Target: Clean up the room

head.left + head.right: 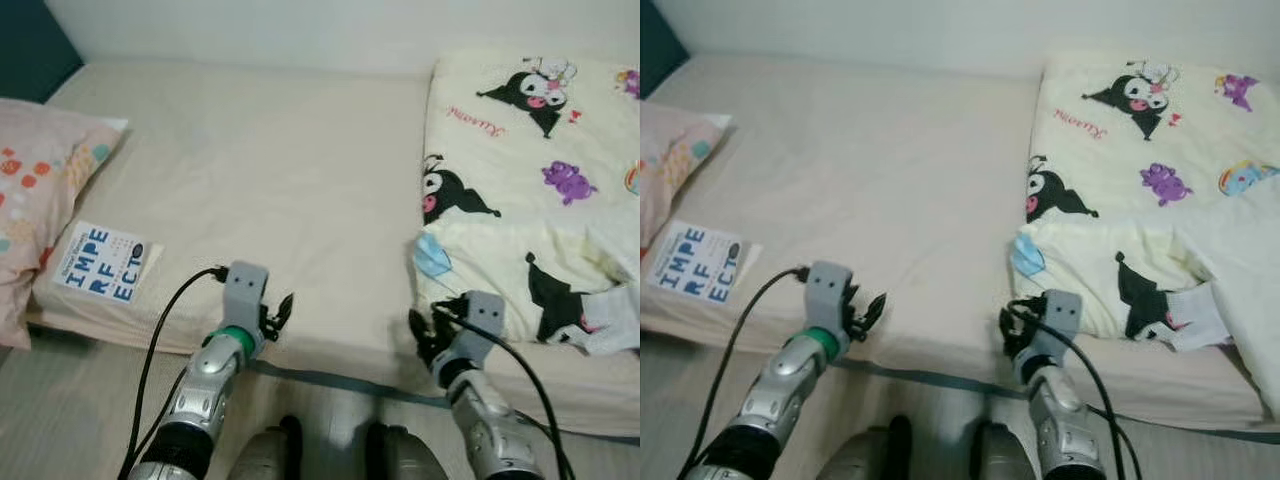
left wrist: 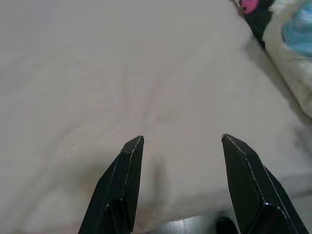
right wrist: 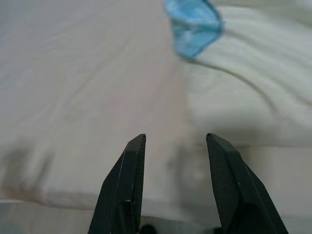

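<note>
A cream blanket (image 1: 530, 150) printed with black cartoon figures lies rumpled on the right half of a bed with a beige sheet (image 1: 270, 170). A blue-and-white book (image 1: 103, 262) lettered "IMPERFECT" rests near the bed's front left corner, beside a pink patterned pillow (image 1: 35, 190). My left gripper (image 1: 280, 312) hovers open over the bare sheet at the front edge, with nothing between its fingers (image 2: 127, 165). My right gripper (image 1: 420, 335) stands open at the front edge, just short of the blanket's folded corner with its blue patch (image 3: 192, 22).
A pale grey cloth (image 1: 610, 320) lies on the blanket at the far right. The bed's front edge runs across just ahead of my feet (image 1: 330, 450) on the floor. A white wall backs the bed, with a dark teal panel (image 1: 30, 45) at the back left.
</note>
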